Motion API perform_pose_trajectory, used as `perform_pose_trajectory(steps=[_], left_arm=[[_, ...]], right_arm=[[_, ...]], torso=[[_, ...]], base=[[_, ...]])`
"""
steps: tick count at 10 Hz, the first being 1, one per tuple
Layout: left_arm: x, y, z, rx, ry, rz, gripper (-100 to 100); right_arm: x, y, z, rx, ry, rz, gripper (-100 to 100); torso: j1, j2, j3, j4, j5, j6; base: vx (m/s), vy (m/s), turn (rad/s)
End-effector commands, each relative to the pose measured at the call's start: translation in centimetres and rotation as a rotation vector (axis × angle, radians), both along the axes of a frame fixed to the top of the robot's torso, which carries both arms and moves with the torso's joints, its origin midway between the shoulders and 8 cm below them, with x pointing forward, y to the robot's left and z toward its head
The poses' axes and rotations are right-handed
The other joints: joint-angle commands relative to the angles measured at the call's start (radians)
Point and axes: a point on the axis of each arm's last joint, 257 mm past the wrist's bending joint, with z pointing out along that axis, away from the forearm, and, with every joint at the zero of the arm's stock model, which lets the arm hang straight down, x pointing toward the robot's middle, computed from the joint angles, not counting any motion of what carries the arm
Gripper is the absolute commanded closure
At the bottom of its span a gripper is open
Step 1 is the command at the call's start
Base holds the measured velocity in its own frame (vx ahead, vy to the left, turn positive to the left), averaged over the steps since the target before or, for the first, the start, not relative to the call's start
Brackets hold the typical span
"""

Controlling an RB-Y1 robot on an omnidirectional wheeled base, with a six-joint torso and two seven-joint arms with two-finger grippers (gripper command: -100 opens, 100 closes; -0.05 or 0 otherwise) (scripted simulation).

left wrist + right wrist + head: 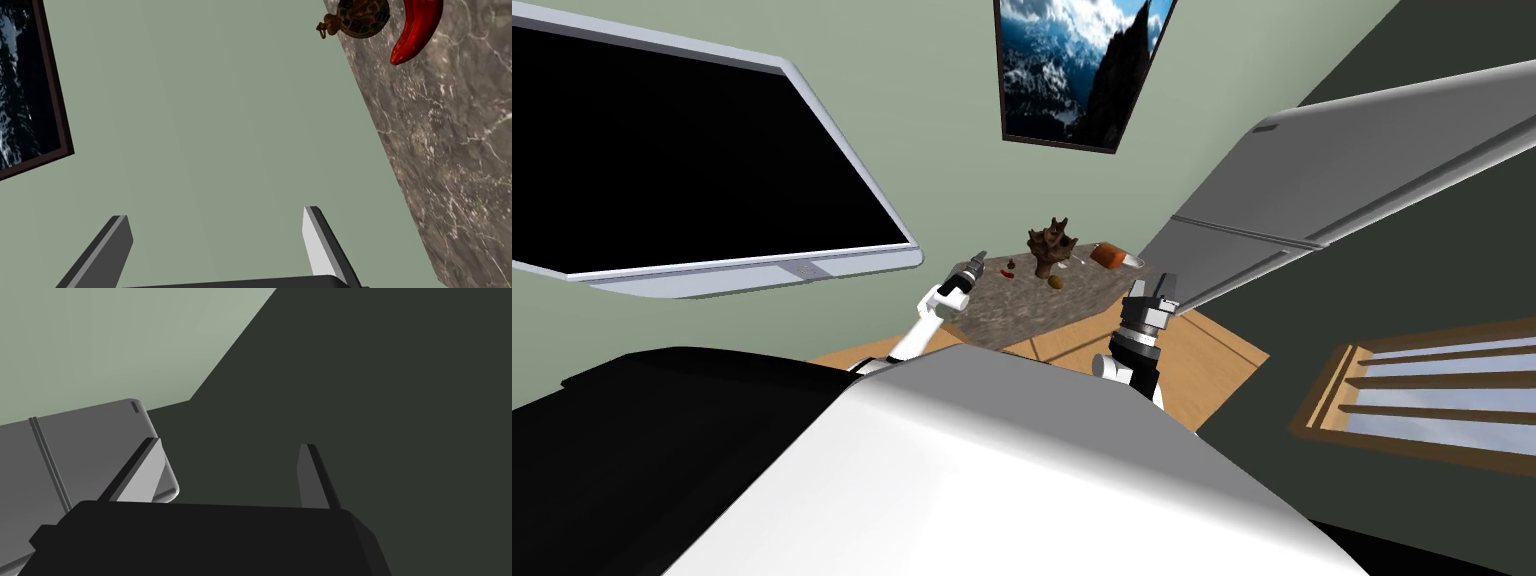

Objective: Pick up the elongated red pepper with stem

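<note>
On the marbled table (pixel 1012 305), red pepper (pixel 1009 271) lies at three o'clock of the left gripper (pixel 974 268), arm outstretched, fingers spread, empty; right gripper (pixel 1152 290) raised, also spread.

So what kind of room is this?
Probably a kitchen: a tall grey fridge-like cabinet stands beside a brown-grey marbled counter, and a long curved red pepper lies on it.

Left arm: stretching forward, its white forearm pointing toward 1 o'clock in the head view.
Left gripper (pixel 974 265): holding both fingers wide apart, gripping nothing.
Right arm: rising toward 12 o'clock, dark wrist upright.
Right gripper (pixel 1157 290): spreading its fingers, gripping nothing.
</note>
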Motion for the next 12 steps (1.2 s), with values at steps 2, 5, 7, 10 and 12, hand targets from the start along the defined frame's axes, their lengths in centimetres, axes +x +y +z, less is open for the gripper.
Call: perform_pose_trajectory(steps=[2, 5, 7, 10, 12], left_arm=[[1.0, 2.1, -2.0, 0.022, 0.088, 0.036, -100], [1.4, 3.6, -3.4, 0.035, 0.154, 0.064, -100], [1.7, 5.0, -4.4, 0.046, 0.205, 0.089, -100], [2.0, 7.9, -6.1, 0.063, 0.297, 0.138, -100], [1.9, 9.3, -7.1, 0.069, 0.349, 0.165, -100]], right_arm=[[0.0, 0.0, 0.0, 0.000, 0.000, 0.000, 0], [0.0, 0.0, 0.0, 0.000, 0.000, 0.000, 0], [0.0, 0.0, 0.0, 0.000, 0.000, 0.000, 0], [0.0, 0.0, 0.0, 0.000, 0.000, 0.000, 0], [0.0, 0.0, 0.0, 0.000, 0.000, 0.000, 0]], torso=[[0.000, 0.000, 0.000, 0.000, 0.000, -0.001], [-0.001, -0.001, -0.001, 0.000, 0.000, 0.000], [-0.002, -0.002, -0.001, 0.000, 0.000, 0.000], [-0.002, -0.002, -0.001, 0.000, 0.000, -0.001], [-0.003, -0.002, -0.001, -0.001, 0.000, -0.001]], base=[[-0.020, 0.036, -0.115], [-0.009, 0.026, -0.117], [-0.005, 0.018, -0.121], [0.003, 0.013, -0.141], [0.008, 0.009, -0.124]])
